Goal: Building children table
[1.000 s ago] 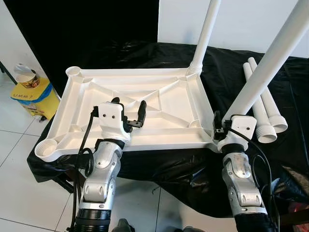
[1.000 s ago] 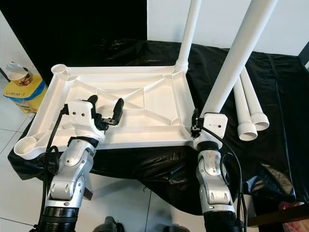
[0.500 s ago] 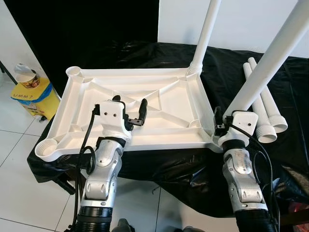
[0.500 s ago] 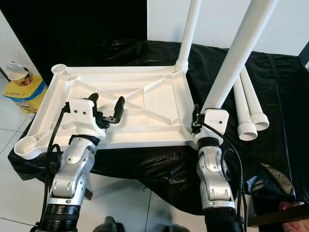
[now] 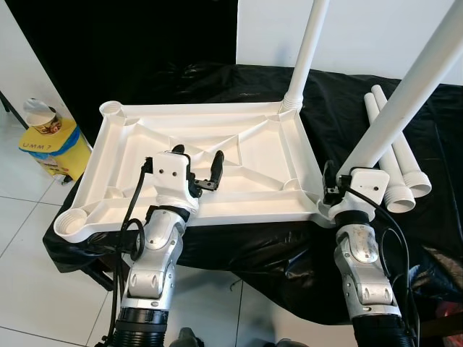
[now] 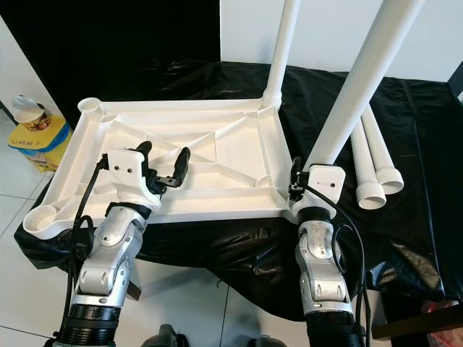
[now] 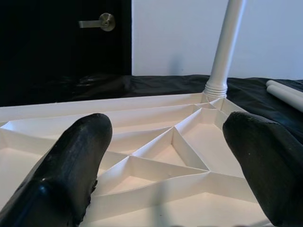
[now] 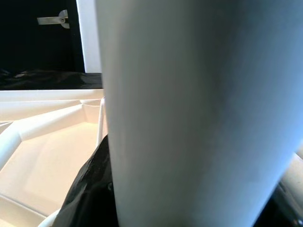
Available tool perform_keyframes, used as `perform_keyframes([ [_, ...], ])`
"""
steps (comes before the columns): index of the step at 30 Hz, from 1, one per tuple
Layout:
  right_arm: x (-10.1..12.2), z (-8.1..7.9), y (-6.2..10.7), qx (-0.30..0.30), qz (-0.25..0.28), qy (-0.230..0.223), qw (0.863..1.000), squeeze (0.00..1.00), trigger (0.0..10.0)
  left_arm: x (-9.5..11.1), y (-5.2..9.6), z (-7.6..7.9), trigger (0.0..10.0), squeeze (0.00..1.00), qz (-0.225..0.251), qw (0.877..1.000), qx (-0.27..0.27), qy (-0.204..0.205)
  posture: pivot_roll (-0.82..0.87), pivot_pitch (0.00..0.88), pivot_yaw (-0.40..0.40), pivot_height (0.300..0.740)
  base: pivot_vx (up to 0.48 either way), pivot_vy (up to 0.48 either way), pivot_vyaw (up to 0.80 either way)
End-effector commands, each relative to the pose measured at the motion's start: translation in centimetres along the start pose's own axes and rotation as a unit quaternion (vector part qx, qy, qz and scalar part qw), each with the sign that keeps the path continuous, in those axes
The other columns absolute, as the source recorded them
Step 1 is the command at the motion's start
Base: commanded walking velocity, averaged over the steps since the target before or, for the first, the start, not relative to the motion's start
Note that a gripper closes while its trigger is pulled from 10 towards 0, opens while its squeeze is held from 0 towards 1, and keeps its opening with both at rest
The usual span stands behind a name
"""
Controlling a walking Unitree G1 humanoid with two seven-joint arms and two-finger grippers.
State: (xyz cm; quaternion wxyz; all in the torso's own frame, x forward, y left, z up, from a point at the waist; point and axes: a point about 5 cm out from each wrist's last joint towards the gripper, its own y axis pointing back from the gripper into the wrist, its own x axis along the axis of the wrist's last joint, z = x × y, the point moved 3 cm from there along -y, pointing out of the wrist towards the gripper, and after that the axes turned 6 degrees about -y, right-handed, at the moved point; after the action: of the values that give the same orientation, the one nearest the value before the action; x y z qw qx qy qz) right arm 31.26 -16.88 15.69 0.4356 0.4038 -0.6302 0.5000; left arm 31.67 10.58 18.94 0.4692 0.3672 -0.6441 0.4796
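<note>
My right gripper (image 5: 331, 189) has crept up the near-corner leg (image 5: 405, 94), clamped on it (left gripper (image 5: 197, 168) gapes empty), so seating continues.

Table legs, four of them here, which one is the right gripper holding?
The near right leg, rising slanted from the tabletop's near right corner, with the right gripper shut on its base. The far leg stands untouched; two spare legs lie on the black sheet.
</note>
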Motion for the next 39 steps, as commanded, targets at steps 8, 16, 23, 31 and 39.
perform_keyframes([
  [8,-0.5,0.4,0.5,-0.007,-0.004,0.004,1.000,0.00,10.0,-0.3,0.0,1.3,10.0,0.00,-0.005,0.999,-0.052,0.007,0.04,0.060,0.012,0.740,0.000,0.000,0.00],
  [16,-0.5,1.0,0.9,0.002,-0.005,0.020,1.000,0.00,10.0,-0.4,0.2,2.4,10.0,0.00,-0.004,0.996,-0.086,0.008,0.03,0.061,0.024,0.740,0.000,0.000,0.00],
  [23,-1.0,0.7,1.5,0.009,-0.012,0.021,1.000,0.00,10.0,-1.1,0.9,2.5,10.0,0.00,-0.014,0.995,-0.100,-0.001,0.02,0.058,0.031,0.740,0.000,0.000,0.00],
  [31,-0.9,0.3,1.3,0.033,-0.009,0.021,0.999,0.00,10.0,-0.9,1.2,1.9,10.0,0.00,-0.002,0.996,-0.091,-0.005,0.01,0.044,0.028,0.740,0.000,0.000,0.00],
  [39,-0.4,0.4,1.8,0.037,-0.003,0.022,0.999,0.00,10.0,-0.3,1.9,2.0,10.0,0.00,0.007,0.996,-0.084,-0.006,0.02,0.029,0.022,0.740,0.000,0.000,0.00],
])
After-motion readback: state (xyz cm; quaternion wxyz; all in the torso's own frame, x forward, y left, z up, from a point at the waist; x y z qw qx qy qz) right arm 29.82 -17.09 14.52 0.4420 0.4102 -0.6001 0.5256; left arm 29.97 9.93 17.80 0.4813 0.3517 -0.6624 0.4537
